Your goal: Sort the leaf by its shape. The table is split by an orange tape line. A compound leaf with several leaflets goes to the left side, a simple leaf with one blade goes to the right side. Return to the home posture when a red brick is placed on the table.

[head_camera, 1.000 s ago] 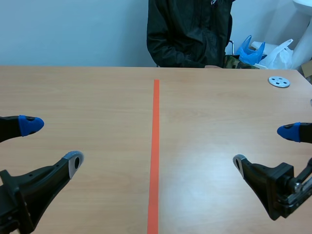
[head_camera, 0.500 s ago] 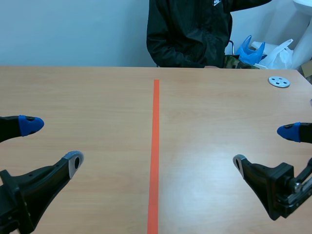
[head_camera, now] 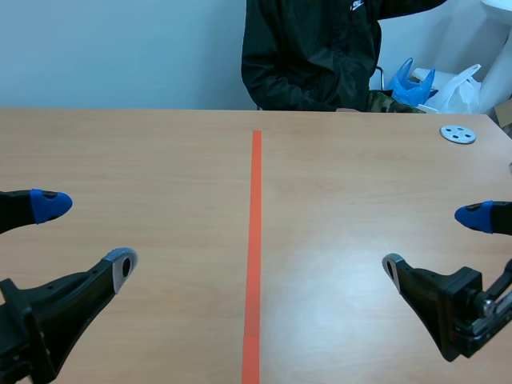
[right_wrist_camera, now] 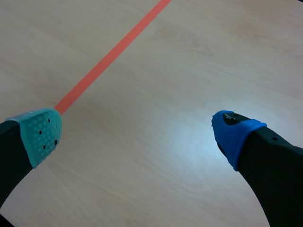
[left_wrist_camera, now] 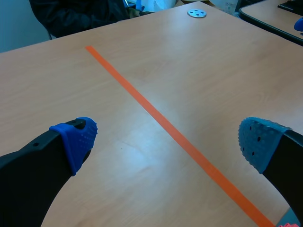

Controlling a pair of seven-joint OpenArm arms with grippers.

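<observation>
A pale blue-grey wall stands behind a wide light-wood table [head_camera: 144, 160] that fills most of the scene. At the far edge, just right of centre, is a person [head_camera: 312, 56] in a black jacket, seen only from the chest down to the table edge.

Two black grippers sit low at the near edge. The left gripper [head_camera: 86, 236] is at the near left, its two fingers spread wide with nothing between them. The right gripper [head_camera: 432, 242] mirrors it at the near right, also spread wide and holding nothing. Both wrist views show only bare wood between the pads.

An orange tape line [head_camera: 255, 240] runs from near to far down the middle of the table. Beyond the far right corner lie a white plastic bag [head_camera: 462, 88] and a blue plastic bag [head_camera: 412, 84]. A small grey disc [head_camera: 458, 134] with holes rests on the table at the far right.

No leaf shows in any view, and no red brick either, so the sorting has nothing to act on yet.

The likely risks: moving early would mean closing on bare wood. If the person reaches in, a hand could meet a moving arm. A flat leaf may slide, not lift. One lying across the tape would leave its side unclear.
</observation>
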